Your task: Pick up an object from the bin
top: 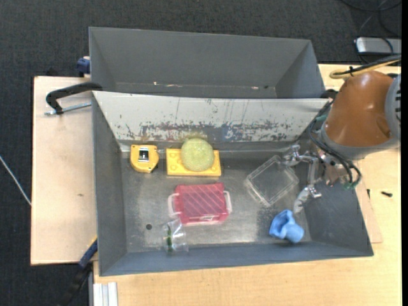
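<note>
Here, in the camera view, the grey metal bin [108,190] has a handful of loose things spread over its floor. The arm comes in from the right, with its orange-brown cover [357,110] above the bin's right rim. The tool [298,176] sits low in the right part of the bin. Its two metal fingers [292,153] stand wide apart, one toward the back wall and one toward the front, and they grip nothing.

Just to their left lies a clear plastic box [271,182], squarish, see-through and turned at an angle to the walls. Its right edge reaches up to the gap between the fingers, but I cannot tell whether either finger touches it. In front of the tool, near the front right corner, sits a small crumpled blue thing [287,227]. It is just beside the nearer finger and apart from the clear plastic box.

Toward the middle of the floor is a pink ribbed box [199,204] with a clear rim, well apart from the tool. Behind it, near the back wall, a flat yellow block [210,166] carries a pale green ball [196,153]. Close by on the block's left is a yellow tape measure [144,158]. Near the front wall a small clear bag [172,234] with something green inside lies just in front of the pink ribbed box's left corner.
</note>
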{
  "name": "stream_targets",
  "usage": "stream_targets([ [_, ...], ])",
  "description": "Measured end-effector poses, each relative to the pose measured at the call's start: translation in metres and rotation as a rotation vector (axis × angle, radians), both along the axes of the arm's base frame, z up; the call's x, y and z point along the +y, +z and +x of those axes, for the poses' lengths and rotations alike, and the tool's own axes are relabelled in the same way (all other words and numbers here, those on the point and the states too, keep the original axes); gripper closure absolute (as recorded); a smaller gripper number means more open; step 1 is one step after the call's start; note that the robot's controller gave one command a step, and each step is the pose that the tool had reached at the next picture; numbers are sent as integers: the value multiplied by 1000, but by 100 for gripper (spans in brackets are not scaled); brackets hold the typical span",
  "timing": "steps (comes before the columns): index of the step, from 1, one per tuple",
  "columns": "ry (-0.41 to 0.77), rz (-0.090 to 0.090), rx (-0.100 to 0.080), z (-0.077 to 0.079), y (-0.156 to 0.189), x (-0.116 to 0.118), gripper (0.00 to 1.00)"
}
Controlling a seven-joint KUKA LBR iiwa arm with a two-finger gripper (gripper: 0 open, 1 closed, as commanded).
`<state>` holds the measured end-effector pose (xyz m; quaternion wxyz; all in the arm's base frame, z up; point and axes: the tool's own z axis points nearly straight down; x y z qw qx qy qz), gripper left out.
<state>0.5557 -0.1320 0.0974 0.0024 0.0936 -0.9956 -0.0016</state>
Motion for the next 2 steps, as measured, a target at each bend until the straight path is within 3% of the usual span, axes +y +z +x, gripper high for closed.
stream_targets([
  [2, 225, -2, -8, 2, -4, 9, 0],
])
